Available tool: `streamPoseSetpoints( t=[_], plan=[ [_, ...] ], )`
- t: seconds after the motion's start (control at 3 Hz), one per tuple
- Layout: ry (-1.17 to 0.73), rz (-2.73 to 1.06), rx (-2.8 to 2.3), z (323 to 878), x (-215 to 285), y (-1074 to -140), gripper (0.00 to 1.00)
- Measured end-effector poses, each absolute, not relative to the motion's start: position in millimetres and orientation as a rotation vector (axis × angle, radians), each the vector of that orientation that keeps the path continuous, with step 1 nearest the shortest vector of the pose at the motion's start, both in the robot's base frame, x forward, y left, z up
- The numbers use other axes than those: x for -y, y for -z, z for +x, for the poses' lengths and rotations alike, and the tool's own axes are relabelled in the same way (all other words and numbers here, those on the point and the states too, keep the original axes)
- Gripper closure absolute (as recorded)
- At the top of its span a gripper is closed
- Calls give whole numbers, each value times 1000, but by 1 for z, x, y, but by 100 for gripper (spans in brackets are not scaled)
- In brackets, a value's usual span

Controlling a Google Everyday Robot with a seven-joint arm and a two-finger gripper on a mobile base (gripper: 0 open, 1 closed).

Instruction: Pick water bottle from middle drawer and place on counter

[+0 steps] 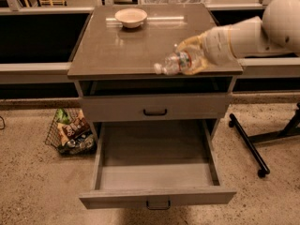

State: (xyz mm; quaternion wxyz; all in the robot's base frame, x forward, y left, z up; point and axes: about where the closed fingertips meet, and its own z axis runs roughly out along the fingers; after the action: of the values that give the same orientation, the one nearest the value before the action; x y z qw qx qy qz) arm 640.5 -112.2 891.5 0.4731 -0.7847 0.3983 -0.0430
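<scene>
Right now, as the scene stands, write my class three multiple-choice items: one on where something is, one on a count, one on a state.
1. Where is the water bottle? A) on the floor B) on a shelf C) in the gripper, at the front right of the counter
2. How many bowls stand on the counter? A) one B) two C) three
3. The middle drawer is: A) shut B) pulled out C) lying on the floor

Answers: C, the gripper holds the water bottle on its side, cap to the left; A, a single beige bowl sits at the back of the counter; B, the middle drawer juts forward with its inside showing.
</scene>
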Motion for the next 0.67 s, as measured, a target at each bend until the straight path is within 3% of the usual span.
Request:
streamPoseSetpoints(
  t=[0.67],
  plan=[
    [144,-1887,-954,652,114,-918,100]
  ],
)
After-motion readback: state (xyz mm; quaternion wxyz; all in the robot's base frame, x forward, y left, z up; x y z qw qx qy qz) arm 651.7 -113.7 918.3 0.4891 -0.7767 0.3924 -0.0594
